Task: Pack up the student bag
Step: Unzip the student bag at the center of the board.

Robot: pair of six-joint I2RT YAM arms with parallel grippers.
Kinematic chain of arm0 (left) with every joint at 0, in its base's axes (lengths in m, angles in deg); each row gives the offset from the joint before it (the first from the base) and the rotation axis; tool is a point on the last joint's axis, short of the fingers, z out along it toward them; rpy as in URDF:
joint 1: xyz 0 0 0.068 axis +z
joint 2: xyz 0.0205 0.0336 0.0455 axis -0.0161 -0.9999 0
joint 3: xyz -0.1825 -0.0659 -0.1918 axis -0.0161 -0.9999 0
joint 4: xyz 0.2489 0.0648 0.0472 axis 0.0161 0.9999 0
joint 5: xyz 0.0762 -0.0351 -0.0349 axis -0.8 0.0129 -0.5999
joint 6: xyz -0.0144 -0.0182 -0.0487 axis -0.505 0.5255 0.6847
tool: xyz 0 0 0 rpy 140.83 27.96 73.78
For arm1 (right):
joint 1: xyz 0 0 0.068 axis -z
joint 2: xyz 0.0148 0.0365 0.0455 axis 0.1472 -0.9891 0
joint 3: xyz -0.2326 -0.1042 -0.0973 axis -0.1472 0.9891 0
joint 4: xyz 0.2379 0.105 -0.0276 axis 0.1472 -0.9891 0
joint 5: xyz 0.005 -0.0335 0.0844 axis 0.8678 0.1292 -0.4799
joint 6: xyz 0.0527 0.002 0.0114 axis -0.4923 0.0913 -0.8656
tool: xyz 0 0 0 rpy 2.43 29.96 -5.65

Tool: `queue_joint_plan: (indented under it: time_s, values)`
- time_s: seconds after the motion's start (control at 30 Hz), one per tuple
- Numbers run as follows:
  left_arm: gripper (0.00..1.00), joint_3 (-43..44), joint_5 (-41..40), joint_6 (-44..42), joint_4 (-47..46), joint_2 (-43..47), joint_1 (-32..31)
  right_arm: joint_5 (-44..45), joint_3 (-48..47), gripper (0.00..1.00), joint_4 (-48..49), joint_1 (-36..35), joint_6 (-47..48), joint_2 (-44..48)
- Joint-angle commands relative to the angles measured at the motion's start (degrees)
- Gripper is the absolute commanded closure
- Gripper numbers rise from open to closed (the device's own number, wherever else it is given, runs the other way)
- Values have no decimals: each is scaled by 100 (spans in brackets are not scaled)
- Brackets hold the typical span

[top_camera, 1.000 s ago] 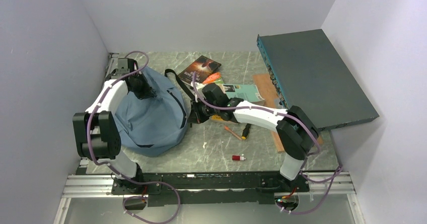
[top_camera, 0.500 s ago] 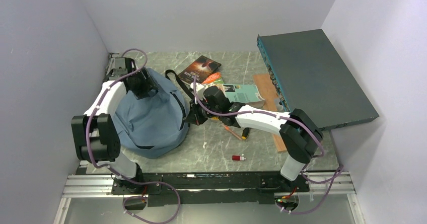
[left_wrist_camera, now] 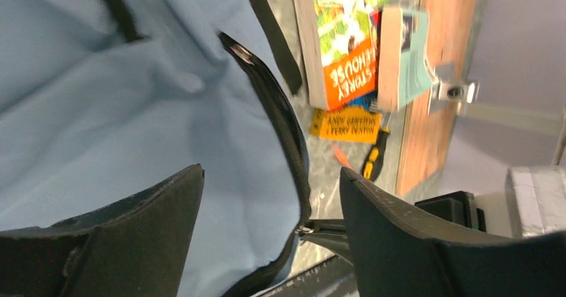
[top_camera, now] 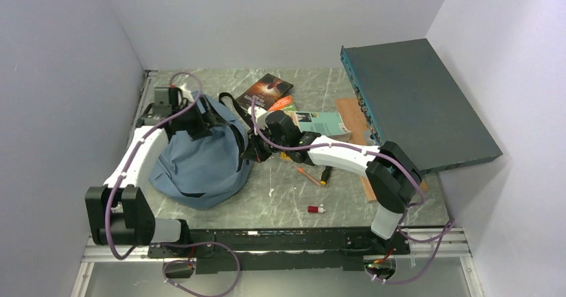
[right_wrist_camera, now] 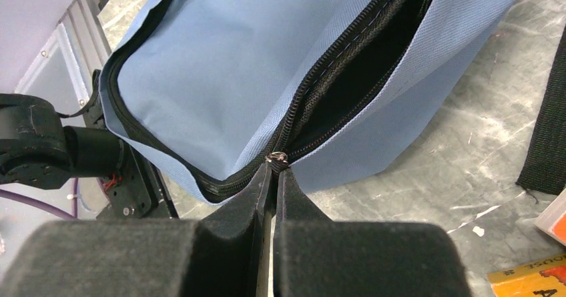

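Note:
The student bag (top_camera: 200, 163), dusty blue with black zippers, lies slumped at the left of the table. My left gripper (top_camera: 207, 125) hovers open over the bag's upper part; in the left wrist view nothing sits between its fingers (left_wrist_camera: 270, 170), only blue fabric (left_wrist_camera: 133, 110) and the zipper track (left_wrist_camera: 288, 133) below. My right gripper (top_camera: 251, 153) is at the bag's right edge, shut on the metal zipper pull (right_wrist_camera: 275, 158). The zipper above the pull is parted, showing a dark inside (right_wrist_camera: 360, 63).
Books (top_camera: 267, 91) and a teal booklet (top_camera: 320, 122) lie behind the right arm. A screwdriver (top_camera: 326, 175), an orange pen (top_camera: 307, 174) and a small red item (top_camera: 316, 209) lie on the table. A dark teal box (top_camera: 420, 103) leans at the right, over a wooden board (top_camera: 350, 113).
My left gripper has opened, let go of the bag's top and shifted right. The bag's top has sunk. The right gripper stays shut on the zipper pull, a little further left.

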Motion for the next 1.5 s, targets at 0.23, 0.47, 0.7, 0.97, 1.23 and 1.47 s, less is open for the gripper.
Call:
queue_joint_plan:
  time_s: [0.23, 0.47, 0.7, 0.97, 1.23, 1.47]
  values:
    - [21, 661, -615, 641, 615, -1203, -1525, 203, 44, 100, 293, -11, 315, 329]
    - [78, 1246, -1040, 246, 980, -1539, -1556, 631, -24, 100, 24, -45, 669, 376]
    - [100, 1945, -1624, 723, 1009, -1594, -1163, 911, -166, 100, -306, -223, 864, 486]
    - [100, 2247, -2105, 912, 508, -1357, -965, 492, 682, 100, -80, -1087, 254, 843]
    - [100, 1524, -1103, 170, 392, -1098, -961, -42, 164, 83, -461, -829, 74, 611]
    - [100, 818, -266, -261, 86, -647, -965, -275, 65, 38, -859, -76, -792, 757]
